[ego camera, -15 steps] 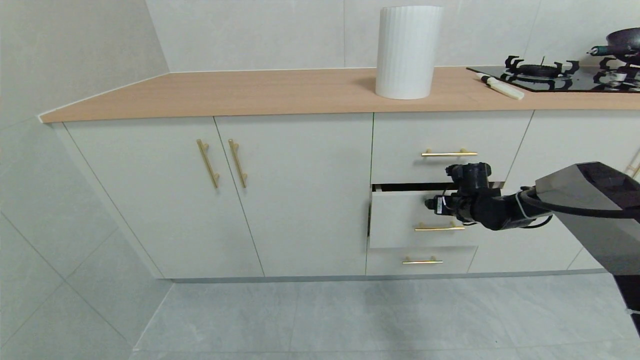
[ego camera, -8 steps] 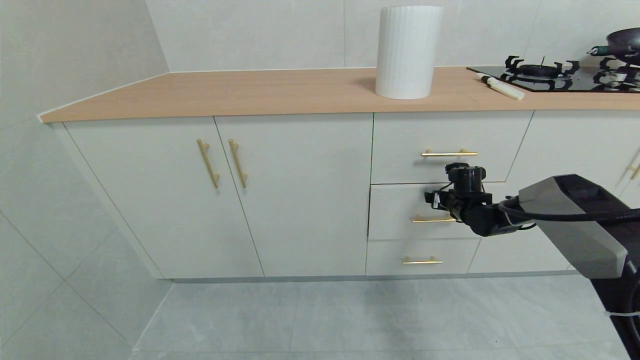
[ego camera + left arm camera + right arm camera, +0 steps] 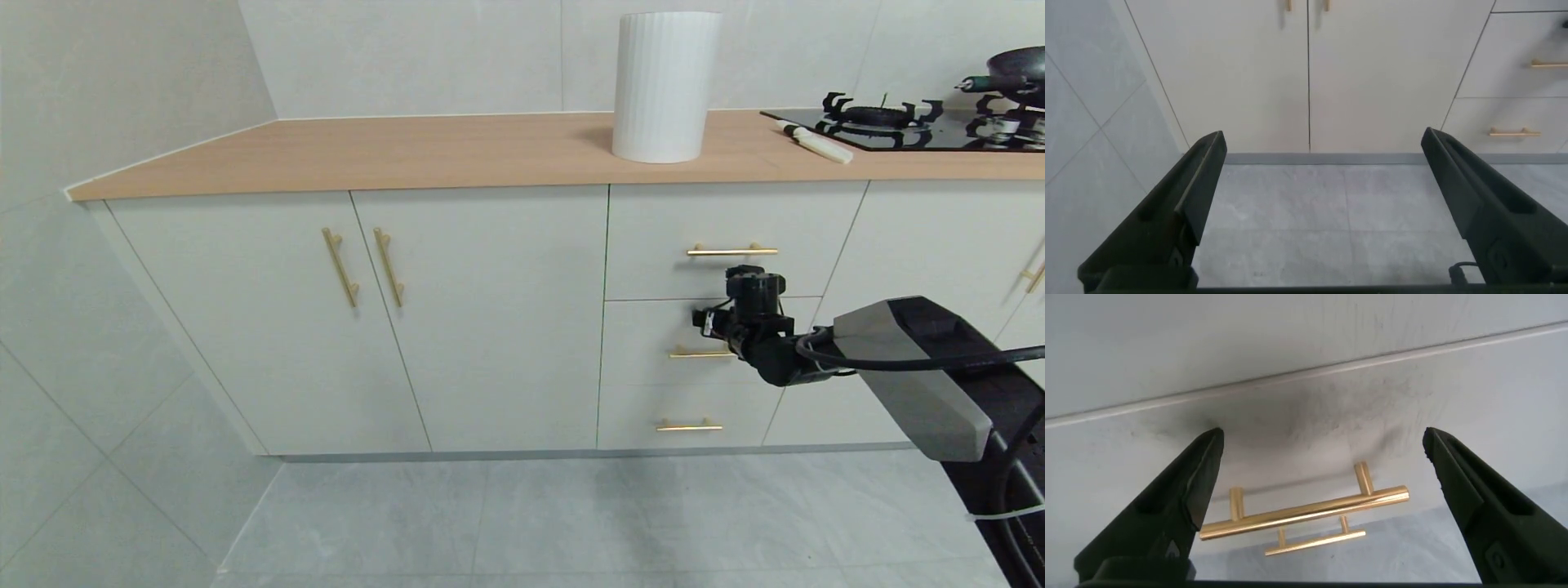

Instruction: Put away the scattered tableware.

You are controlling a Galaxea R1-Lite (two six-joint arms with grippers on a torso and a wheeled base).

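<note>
Holds the right gripper [image 3: 1323, 445] level and spread wide, empty, just before the brass handle [image 3: 1305, 512] of the middle drawer [image 3: 645, 327]. Hangs the left gripper [image 3: 1323, 143] equally wide above the floor [image 3: 1323, 220]. Finds that pale drawer shut flush beneath the wooden counter [image 3: 408, 151].

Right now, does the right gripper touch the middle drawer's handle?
Cannot tell. Right wrist view: handle lies between the open fingers, but depth is unclear.
</note>
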